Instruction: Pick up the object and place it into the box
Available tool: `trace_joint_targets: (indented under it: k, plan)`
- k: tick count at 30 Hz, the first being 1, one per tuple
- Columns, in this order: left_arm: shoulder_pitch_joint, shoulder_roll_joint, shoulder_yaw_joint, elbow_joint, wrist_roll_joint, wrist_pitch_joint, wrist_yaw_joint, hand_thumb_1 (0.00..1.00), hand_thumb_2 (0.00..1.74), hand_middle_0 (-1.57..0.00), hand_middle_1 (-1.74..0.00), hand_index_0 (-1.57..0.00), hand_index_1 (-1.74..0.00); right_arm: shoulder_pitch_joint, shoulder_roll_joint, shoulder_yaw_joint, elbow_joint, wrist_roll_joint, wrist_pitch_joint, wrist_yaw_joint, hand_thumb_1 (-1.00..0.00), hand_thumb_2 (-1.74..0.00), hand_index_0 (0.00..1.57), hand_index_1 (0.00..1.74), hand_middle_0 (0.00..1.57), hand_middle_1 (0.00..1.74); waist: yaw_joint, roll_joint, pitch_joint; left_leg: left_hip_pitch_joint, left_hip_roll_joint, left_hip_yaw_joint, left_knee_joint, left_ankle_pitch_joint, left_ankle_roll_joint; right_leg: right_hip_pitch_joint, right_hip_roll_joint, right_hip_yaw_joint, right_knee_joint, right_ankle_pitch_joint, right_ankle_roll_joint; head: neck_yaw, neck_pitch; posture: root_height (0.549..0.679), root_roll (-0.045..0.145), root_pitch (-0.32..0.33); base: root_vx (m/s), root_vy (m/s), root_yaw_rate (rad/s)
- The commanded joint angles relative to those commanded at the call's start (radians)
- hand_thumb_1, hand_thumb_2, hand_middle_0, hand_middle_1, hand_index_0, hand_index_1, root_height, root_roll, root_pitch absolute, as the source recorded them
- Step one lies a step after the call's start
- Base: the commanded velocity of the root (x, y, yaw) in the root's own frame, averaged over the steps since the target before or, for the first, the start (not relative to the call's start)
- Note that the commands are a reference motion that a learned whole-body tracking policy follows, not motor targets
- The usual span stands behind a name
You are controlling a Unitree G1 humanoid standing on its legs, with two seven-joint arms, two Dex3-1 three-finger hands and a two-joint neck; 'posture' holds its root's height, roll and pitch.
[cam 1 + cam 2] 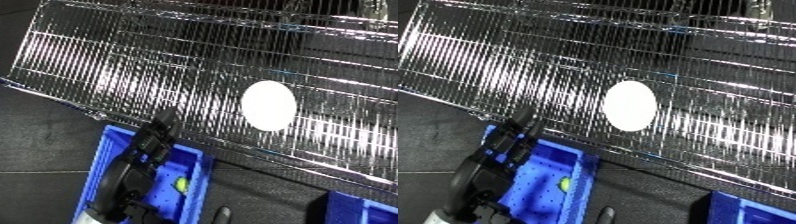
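Note:
A small yellow-green object (181, 185) lies on the floor of the blue bin (197, 165) at the lower left. My left hand (147, 150) hangs over that bin, its black fingers stretched up towards the wire shelf, holding nothing. The object sits just right of the hand and apart from it. A small dark tip, which looks like part of my right hand (224, 212), pokes in at the bottom edge beside the bin; the remainder of it is out of view.
A chrome wire shelf (133, 65) slopes across the upper view, with a white round disc (268, 105) lying on it. The corner of a second blue bin (364, 207) shows at the lower right. Dark floor lies to the left.

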Motion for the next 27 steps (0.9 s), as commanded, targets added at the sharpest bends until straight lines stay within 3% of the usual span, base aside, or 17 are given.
trace_joint_targets:
  k: [4, 11, 18, 27]
  plan:
    - [-0.042, -0.018, -0.014, 0.008, 0.028, 0.001, 0.023, 0.00, 0.00, 0.00, 0.00, 0.00, 0.00, -0.011, 0.000, 0.006, -0.001, -0.002, 0.009, 0.006, 0.00, 0.00, 0.00, 0.00, 0.00, 0.00, -0.012, -0.015, 0.000, -0.009, 0.005, 0.004, 0.013, -0.005, 0.0028, -0.008, 0.0087, 0.005, 0.003, 0.003, -0.0012, -0.024, 0.009, 0.649, 0.027, 0.048, 0.007, -0.016, -0.121]
    - [-0.119, -0.046, -0.022, 0.057, 0.066, -0.044, 0.088, 0.00, 0.00, 0.00, 0.00, 0.00, 0.00, -0.024, -0.006, 0.025, -0.020, -0.020, 0.022, 0.019, 0.00, 0.00, 0.00, 0.00, 0.00, 0.00, -0.047, -0.041, 0.000, -0.037, 0.021, 0.020, 0.071, -0.032, 0.0102, -0.037, 0.0293, 0.028, 0.032, 0.000, -0.0063, -0.081, 0.034, 0.645, 0.018, 0.049, 0.008, 0.021, -0.199]
    - [-0.210, -0.079, -0.045, 0.141, 0.121, -0.065, 0.161, 0.00, 0.00, 0.00, 0.00, 0.00, 0.00, -0.047, 0.004, 0.046, -0.022, -0.032, 0.029, 0.030, 0.00, 0.00, 0.00, 0.00, 0.00, 0.00, -0.081, -0.062, 0.000, -0.069, 0.036, 0.032, 0.090, -0.038, 0.0143, -0.079, 0.0479, 0.051, 0.045, 0.008, -0.0008, -0.119, 0.109, 0.641, 0.006, 0.067, -0.001, 0.019, -0.153]
    - [-0.297, -0.093, -0.039, 0.244, 0.158, -0.089, 0.227, 0.00, 0.00, 0.00, 0.00, 0.00, 0.00, -0.055, -0.001, 0.070, -0.069, -0.037, 0.042, 0.015, 0.00, 0.00, 0.00, 0.00, 0.00, 0.00, -0.121, -0.083, 0.000, -0.115, 0.052, 0.045, 0.117, -0.048, 0.0155, -0.135, 0.0668, 0.069, 0.064, 0.012, 0.0001, -0.159, 0.204, 0.636, -0.002, 0.093, -0.009, 0.022, -0.115]
